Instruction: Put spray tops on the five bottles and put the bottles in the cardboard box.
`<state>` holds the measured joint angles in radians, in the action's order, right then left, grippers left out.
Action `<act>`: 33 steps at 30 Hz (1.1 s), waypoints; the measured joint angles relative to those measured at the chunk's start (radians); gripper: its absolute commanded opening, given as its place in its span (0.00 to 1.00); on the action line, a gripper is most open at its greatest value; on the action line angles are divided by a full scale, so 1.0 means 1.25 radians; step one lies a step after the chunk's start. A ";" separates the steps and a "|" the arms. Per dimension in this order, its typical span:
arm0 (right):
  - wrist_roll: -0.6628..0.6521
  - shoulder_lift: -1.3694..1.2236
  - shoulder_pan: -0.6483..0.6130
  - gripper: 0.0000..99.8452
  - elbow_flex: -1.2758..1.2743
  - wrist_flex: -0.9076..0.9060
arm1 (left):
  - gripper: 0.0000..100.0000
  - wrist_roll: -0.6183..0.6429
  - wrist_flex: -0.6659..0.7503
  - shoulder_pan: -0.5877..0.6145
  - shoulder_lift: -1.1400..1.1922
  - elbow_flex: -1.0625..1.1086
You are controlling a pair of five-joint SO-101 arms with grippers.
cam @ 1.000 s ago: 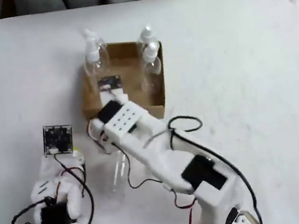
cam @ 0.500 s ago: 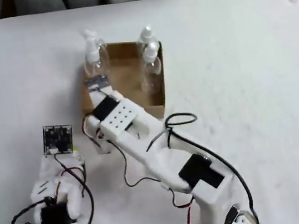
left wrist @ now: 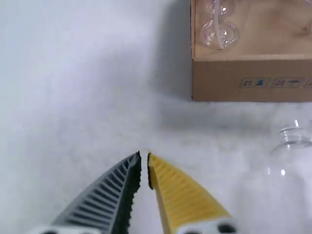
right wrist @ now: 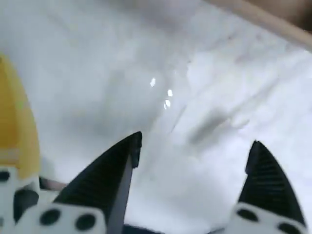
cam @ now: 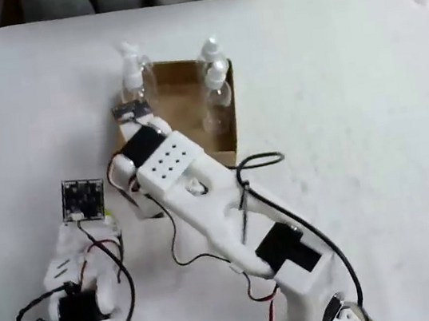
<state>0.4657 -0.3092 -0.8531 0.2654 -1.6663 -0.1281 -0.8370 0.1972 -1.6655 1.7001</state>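
The cardboard box (cam: 180, 111) sits mid-table, with four clear bottles with white spray tops at its far side (cam: 135, 74) (cam: 216, 81). My right arm (cam: 168, 163) reaches over the box's near left corner. In the right wrist view, my right gripper (right wrist: 195, 146) has its black fingers wide apart, holding nothing, with a clear bottle (right wrist: 165, 102) near them. The left wrist view shows this topless bottle (left wrist: 287, 163) upright beside the box wall (left wrist: 243, 78). My left gripper (left wrist: 145, 158) is shut and empty, low over bare table left of the box.
My left arm (cam: 78, 302) rests at the near left of the table. A box edge (right wrist: 263, 17) runs just beyond the clear bottle. Black cables (cam: 259, 162) loop off the right arm. White tabletop spreads to the right and far left.
My right arm has swung left and away from me, from in front of the box to its near left corner. The left arm has stayed still.
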 measured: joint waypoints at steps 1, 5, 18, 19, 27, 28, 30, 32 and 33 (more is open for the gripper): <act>0.000 0.000 0.000 0.27 0.007 -0.016 | 0.02 0.000 0.000 0.000 0.000 0.000; -0.002 0.001 0.006 0.13 -0.028 -0.021 | 0.02 0.000 0.000 0.000 0.000 0.000; -0.020 0.212 0.064 0.02 -0.241 -0.025 | 0.02 0.000 0.000 0.000 0.000 0.000; -0.050 0.232 0.082 0.02 -0.254 -0.025 | 0.02 0.000 0.000 0.000 0.000 0.000; -0.534 0.367 0.218 0.02 -0.394 0.048 | 0.02 0.000 0.000 0.000 0.000 0.000; -0.598 0.382 0.228 0.02 -0.421 0.063 | 0.02 0.000 0.000 0.000 0.000 0.000; -0.730 0.410 0.238 0.02 -0.466 0.082 | 0.02 0.000 0.000 0.000 0.000 0.000; -0.859 0.439 0.244 0.02 -0.504 0.091 | 0.02 0.000 0.000 0.000 0.000 0.000; -0.916 0.454 0.247 0.02 -0.520 0.095 | 0.02 0.000 0.000 0.000 0.000 0.000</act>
<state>-0.6790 0.2585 -0.5447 -0.3851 -1.5482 -0.1281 -0.8370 0.1972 -1.6655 1.7001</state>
